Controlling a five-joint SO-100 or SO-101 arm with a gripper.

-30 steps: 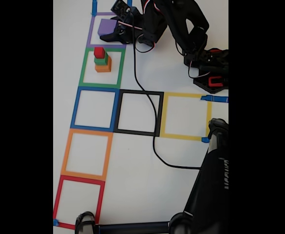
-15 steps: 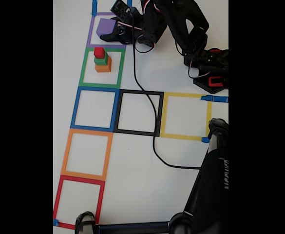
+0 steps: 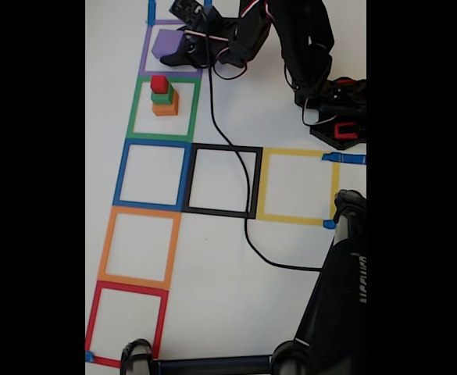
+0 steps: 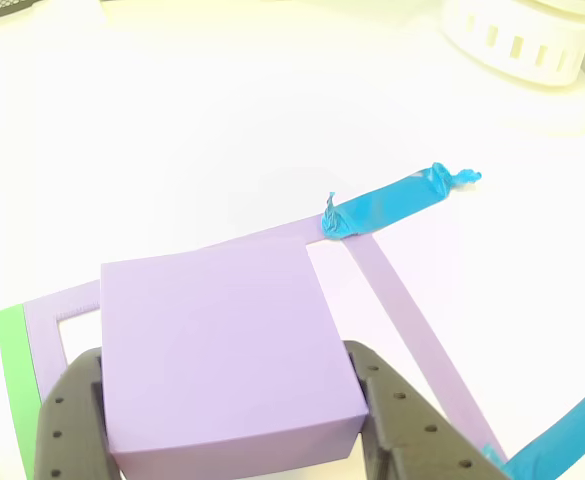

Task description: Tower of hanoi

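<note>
A large purple block (image 3: 164, 42) sits inside the purple tape square (image 3: 144, 56) at the top of the fixed view. My gripper (image 3: 175, 50) reaches it from the right. In the other view its two dark fingers (image 4: 72, 420) press the left and right sides of the purple block (image 4: 222, 340), so it is shut on it. Below, in the green tape square (image 3: 134, 109), stands a small tower: a red block (image 3: 159, 83) on a green block (image 3: 162, 97) on an orange block (image 3: 166, 107). The purple tape (image 4: 392, 290) runs past the block's right side.
Blue (image 3: 120, 173), black (image 3: 257, 181), yellow (image 3: 262, 183), orange (image 3: 107, 242) and red (image 3: 94, 316) tape squares lie below and to the right. A black cable (image 3: 212, 117) trails from the arm across the black square. The arm base (image 3: 337, 117) is at the right. A black stand (image 3: 337, 297) fills the bottom right.
The gripper and the purple block have shifted slightly up and to the left in the fixed view, and the arm has stretched further over the purple square. The tower has not moved.
</note>
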